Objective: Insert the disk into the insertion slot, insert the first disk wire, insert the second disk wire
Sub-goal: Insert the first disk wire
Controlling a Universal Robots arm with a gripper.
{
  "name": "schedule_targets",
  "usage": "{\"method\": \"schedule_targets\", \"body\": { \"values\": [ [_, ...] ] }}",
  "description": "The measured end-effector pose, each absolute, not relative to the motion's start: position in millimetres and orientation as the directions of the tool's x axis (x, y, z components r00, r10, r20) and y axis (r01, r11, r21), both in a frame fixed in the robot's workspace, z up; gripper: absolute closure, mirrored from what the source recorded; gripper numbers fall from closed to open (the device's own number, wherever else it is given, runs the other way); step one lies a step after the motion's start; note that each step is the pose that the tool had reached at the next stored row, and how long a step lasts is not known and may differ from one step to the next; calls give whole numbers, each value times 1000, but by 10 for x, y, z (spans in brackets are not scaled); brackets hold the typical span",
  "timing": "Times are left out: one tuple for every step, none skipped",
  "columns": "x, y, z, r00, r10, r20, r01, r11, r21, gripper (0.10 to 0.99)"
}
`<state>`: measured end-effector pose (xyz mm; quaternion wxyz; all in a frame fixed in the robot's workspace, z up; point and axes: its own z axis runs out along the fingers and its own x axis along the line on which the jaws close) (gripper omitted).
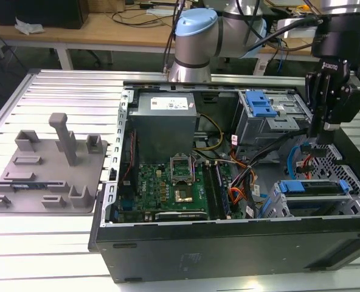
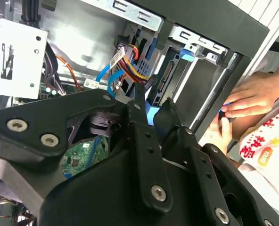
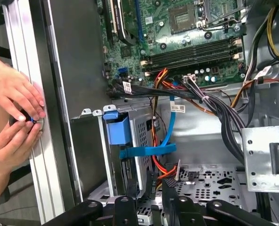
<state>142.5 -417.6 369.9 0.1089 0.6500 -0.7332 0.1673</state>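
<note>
The disk (image 1: 317, 204) lies in the insertion slot (image 1: 276, 204), a perforated grey cage at the case's corner on the exterior view's right, with its blue carrier (image 1: 314, 187) on top. In the first wrist view the carrier's blue end (image 3: 117, 132) stands at the cage mouth. A flat blue wire (image 3: 149, 150) runs across to it, and orange and red wires (image 3: 159, 167) hang beside. My gripper (image 1: 318, 139) hovers just above this corner. Its fingers (image 3: 130, 200) stand apart in both wrist views, and wires and the carrier show through the gap of the gripper (image 2: 153, 107).
A person's hands (image 3: 14, 113) are at the table's edge beyond the case and appear again (image 2: 243, 101). The motherboard (image 1: 174, 182), power supply (image 1: 165, 118) and a taller bay with a blue latch (image 1: 262, 106) fill the case. A grey fixture plate (image 1: 46, 176) lies outside.
</note>
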Motion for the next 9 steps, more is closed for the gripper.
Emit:
{"method": "schedule_targets", "body": {
  "values": [
    [1417,-4177,3692,-132,-917,377,-989,99,-106,737],
    [1414,-4177,3683,-133,-917,377,-989,99,-109,737],
    [1414,-4177,3663,-136,-917,376,-988,99,-116,737],
    [1414,-4178,3644,-137,-917,376,-988,99,-119,737],
    [1414,-4180,3624,-137,-916,376,-988,99,-119,737],
    [1414,-4183,3608,-137,-916,377,-988,99,-120,737],
    [1414,-4185,3598,-137,-916,377,-988,99,-120,737],
    [1414,-4188,3589,-137,-916,377,-988,99,-120,737],
    [1414,-4191,3579,-137,-916,377,-988,99,-120,737]
  ]
}}
